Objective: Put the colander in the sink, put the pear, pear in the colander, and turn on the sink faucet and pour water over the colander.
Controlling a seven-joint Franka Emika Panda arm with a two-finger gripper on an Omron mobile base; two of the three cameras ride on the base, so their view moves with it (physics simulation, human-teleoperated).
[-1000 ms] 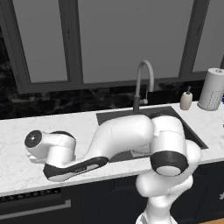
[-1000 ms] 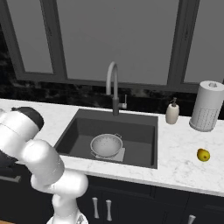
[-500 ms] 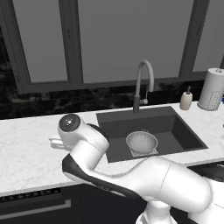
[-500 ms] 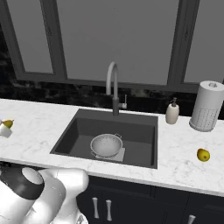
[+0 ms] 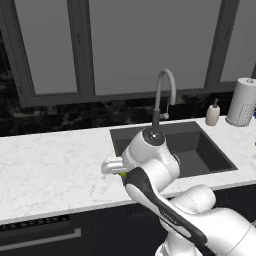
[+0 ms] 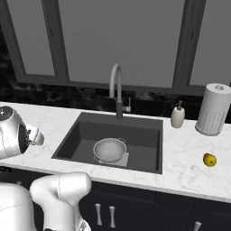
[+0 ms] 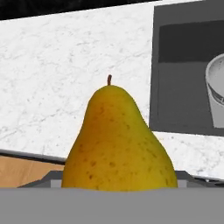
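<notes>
1. I've got one pear [image 7: 116,144] pinched in the gripper [image 7: 118,177], jaws wide around its belly, stem up; it sits so close to the cam I judge it's held.
2. Hand's over the counter [image 5: 55,165] left of the sink [image 6: 81,135], prob. en route to the basin.
3. Colander [image 6: 109,150] sits on sink floor, ready to receive fruit.
4. 2nd pear [image 6: 209,159] waits on counter right of sink.
5. Faucet [image 6: 116,88] dry, no stream visible.
</notes>
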